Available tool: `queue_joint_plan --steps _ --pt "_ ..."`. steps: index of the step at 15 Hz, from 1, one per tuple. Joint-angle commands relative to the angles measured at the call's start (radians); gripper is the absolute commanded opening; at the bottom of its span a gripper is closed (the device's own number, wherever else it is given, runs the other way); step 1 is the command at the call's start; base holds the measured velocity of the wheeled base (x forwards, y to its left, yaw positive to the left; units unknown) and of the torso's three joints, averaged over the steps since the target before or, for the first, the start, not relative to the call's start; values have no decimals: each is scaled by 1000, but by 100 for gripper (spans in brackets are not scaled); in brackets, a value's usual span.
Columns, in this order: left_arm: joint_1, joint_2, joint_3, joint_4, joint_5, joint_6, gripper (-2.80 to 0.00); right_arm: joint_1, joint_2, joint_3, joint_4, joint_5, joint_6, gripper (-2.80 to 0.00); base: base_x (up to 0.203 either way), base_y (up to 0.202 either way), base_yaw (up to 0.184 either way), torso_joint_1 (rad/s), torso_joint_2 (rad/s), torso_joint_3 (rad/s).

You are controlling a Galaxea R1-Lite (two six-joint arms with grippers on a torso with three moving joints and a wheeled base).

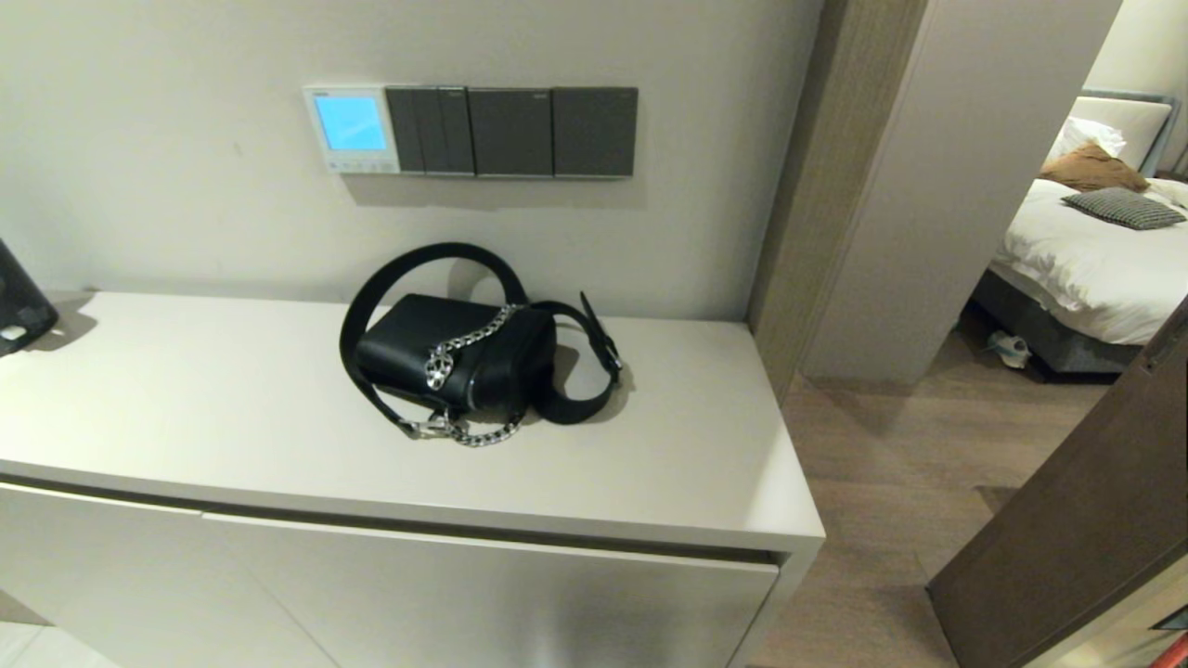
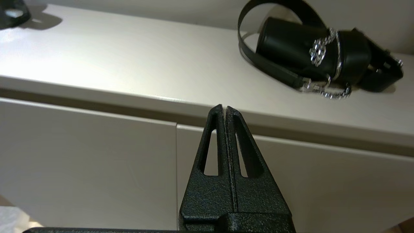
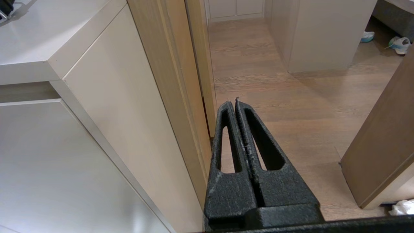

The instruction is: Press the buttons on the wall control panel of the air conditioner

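Nothing is pressed yet. The thermostat [image 1: 351,129], its buttons [image 1: 357,165] along the bottom, hangs above the desk's [image 1: 186,399] back edge. Left gripper [image 2: 224,108] and right gripper [image 3: 235,103], both closed and empty, sit below its front edge; one must rise to the keys.

Too small to tell apart: buttons [image 1: 360,165] along the bottom strip of the air conditioner's wall control panel [image 1: 352,129]; screen digits unreadable. Cut off at the head view's left edge: a dark object [image 1: 20,301] on the tabletop [image 1: 186,408], identity unclear. Cropped at the right edge: bed [image 1: 1095,250] and door [image 1: 1095,520]. Blurred in the left wrist view: far end of the black bag [image 2: 323,55].
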Motion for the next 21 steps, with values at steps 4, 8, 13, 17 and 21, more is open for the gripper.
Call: queue_joint_plan --steps 4,8,13,17,21 --pt "1 -158 108 60 5 34 -280 0 2 2 0 0 0 -280 0 0 0 0 0 0" --pt "1 -193 182 45 5 115 -280 0 2 2 0 0 0 -280 0 0 0 0 0 0" --pt "1 -237 239 45 5 162 -280 0 2 2 -1 1 0 -280 0 0 0 0 0 0" --pt "1 -304 292 57 6 202 -280 0 2 2 0 0 0 -280 0 0 0 0 0 0" --pt "1 -342 315 61 17 207 -280 0 2 2 0 0 0 -280 0 0 0 0 0 0"
